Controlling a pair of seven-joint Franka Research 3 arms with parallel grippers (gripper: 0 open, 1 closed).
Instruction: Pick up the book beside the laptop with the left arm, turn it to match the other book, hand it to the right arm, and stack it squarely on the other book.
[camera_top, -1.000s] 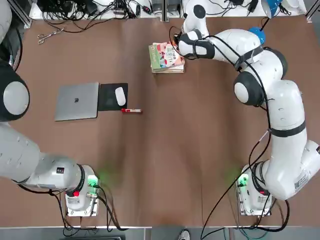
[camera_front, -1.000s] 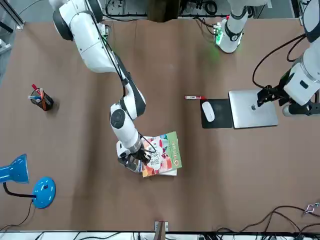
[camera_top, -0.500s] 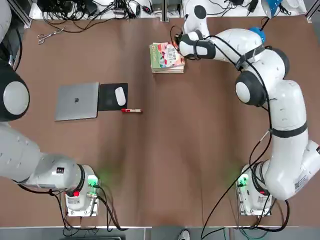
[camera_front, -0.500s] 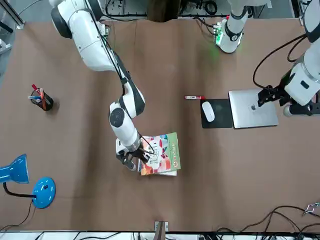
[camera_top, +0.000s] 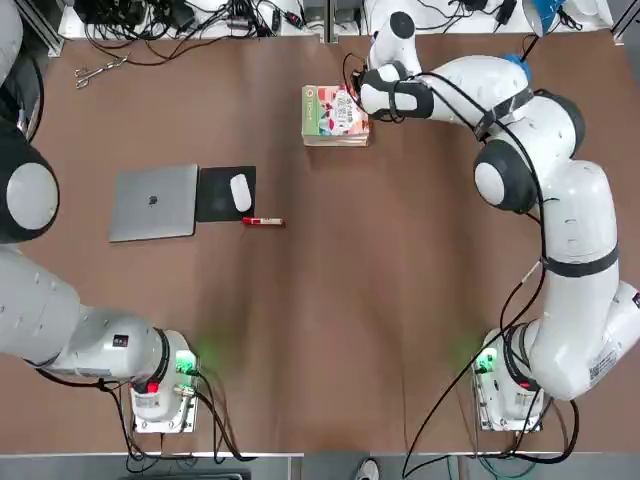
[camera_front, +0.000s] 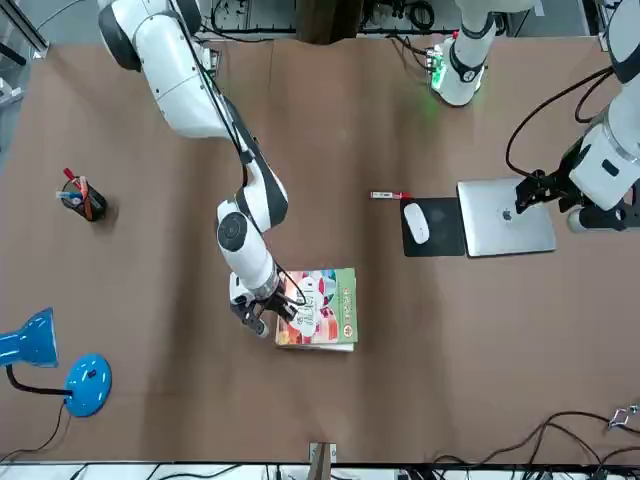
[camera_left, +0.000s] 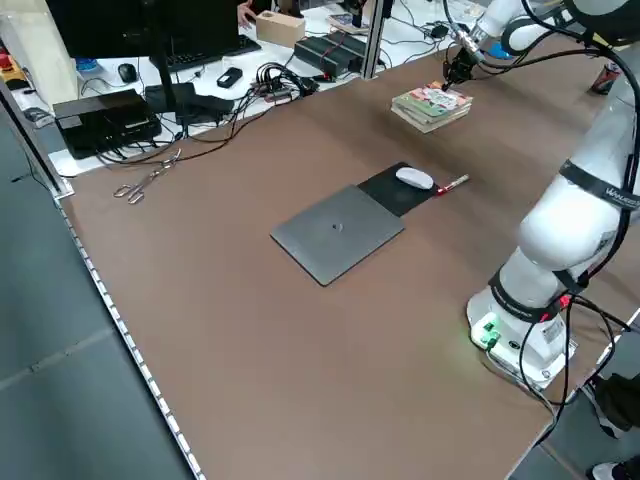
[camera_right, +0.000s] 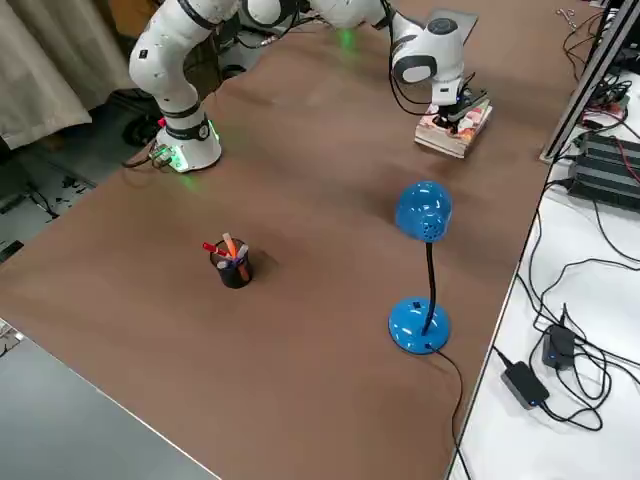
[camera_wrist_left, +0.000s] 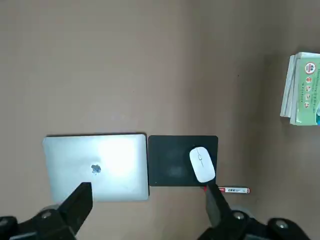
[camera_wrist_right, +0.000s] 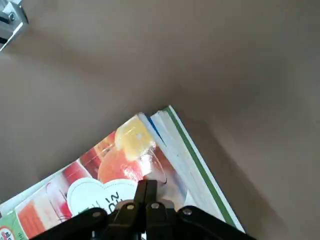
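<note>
Book, colourful cover (camera_front: 347, 310): lying flat on the other book (camera_front: 340, 347), close to the far edge of the worktop (camera_top: 300, 330), right of its middle. Pale margins of the lower one are showing past the cover at a corner, so the stack is looking nearly, not wholly, square.

Right gripper (camera_wrist_right: 146, 182): sitting at the stack's right side, jaws closed together, no book between them that I am seeing. Contact is perhaps being made with the cover; the wrist view is hiding the undersides of the tips. Judging this as the final squaring, with most of the task done.

Left gripper (camera_wrist_left: 147, 190): idling above the worktop's left side by the laptop (camera_top: 150, 205), jaws wide, holding nothing.

Risks from here:
- Too firm a nudge would be sliding the top book past flush, or dragging both together by friction and leaving the offset uncorrected.
- Pushing off-centre, near a corner, would be twisting the cover out of line.
- Tips riding low would be catching the lower book; lifting away while snagged on the soft cover would be curling it or undoing the alignment.
</note>
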